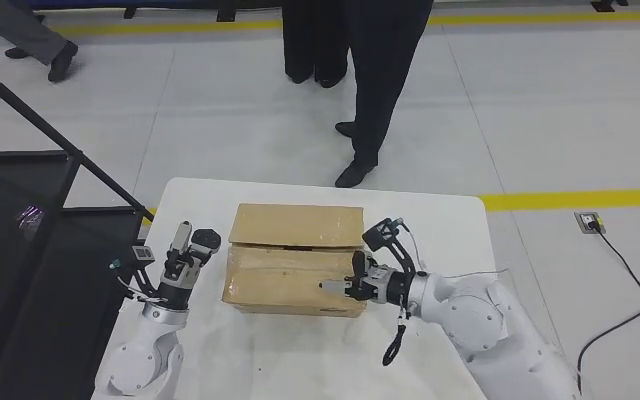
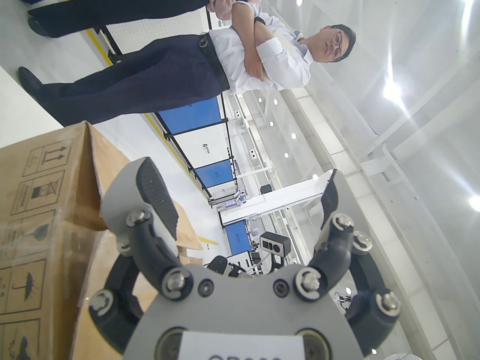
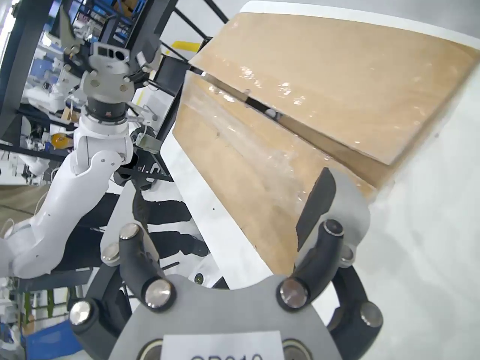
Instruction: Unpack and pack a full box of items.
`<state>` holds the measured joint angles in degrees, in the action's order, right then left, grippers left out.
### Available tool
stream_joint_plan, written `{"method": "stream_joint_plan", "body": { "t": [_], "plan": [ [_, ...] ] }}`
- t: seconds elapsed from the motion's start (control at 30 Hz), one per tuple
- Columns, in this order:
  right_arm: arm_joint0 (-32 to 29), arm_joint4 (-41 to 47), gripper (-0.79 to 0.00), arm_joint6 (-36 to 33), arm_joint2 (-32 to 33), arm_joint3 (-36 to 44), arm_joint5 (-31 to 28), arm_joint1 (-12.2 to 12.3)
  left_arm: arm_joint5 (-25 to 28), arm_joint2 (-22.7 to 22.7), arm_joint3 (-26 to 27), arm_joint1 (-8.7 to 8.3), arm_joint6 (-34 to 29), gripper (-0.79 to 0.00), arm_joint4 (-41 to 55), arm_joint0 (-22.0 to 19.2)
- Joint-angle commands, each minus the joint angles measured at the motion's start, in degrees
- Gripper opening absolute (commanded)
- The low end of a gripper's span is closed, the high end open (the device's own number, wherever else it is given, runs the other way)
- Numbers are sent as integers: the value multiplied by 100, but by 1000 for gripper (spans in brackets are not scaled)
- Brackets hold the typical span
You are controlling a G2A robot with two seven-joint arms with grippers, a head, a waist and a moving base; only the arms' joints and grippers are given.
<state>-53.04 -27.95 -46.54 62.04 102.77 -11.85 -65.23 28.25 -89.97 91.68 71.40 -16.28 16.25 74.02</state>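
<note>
Right end effector point(image 1: 340, 286) is hovering wide at box point(image 1: 295, 225) seam point(image 1: 295, 246), mid-frame; left end effector point(image 2: 240, 174) is gaping too; I'd be hooking the seam edge squarely.

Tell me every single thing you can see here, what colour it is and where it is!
box: 1, brown cardboard, middle of the table, top flaps down with a gap between them
table: 1, white, under the box
rack: 1, black, on the floor by the table's left side
floor stripes: 2, yellow, one right of the table, one far behind it
socket: 1, pale, on the floor right of the table
cable: 1, black, leading from the socket
left gripper: 1, grey with black pads, open, pointing up beside the box's left end
right gripper: 1, grey with black pads, open, over the box's near side, toward its right end
</note>
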Motion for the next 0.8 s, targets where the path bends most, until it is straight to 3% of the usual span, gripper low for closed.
{"method": "stream_joint_plan", "body": {
  "t": [0.0,0.13,0.43,0.57,0.73,0.77],
  "plan": [
    [8,-1128,0,90,-125,231,-307,25,-9,3,-5,1,-4,0,-12,1],
    [-149,-2815,0,424,-384,696,-194,44,-10,34,1,5,-10,0,-51,-1],
    [-186,-2934,0,459,-393,706,-84,43,-6,14,6,8,41,0,-79,32],
    [-211,-3919,0,707,-580,762,-279,50,-19,2,17,9,53,0,-100,45],
    [-96,-5373,0,391,-982,899,-289,24,-37,15,60,10,43,0,-143,68],
    [-65,-5517,-43,369,-1037,875,-305,13,-41,18,68,10,42,0,-147,73]
  ]
}}
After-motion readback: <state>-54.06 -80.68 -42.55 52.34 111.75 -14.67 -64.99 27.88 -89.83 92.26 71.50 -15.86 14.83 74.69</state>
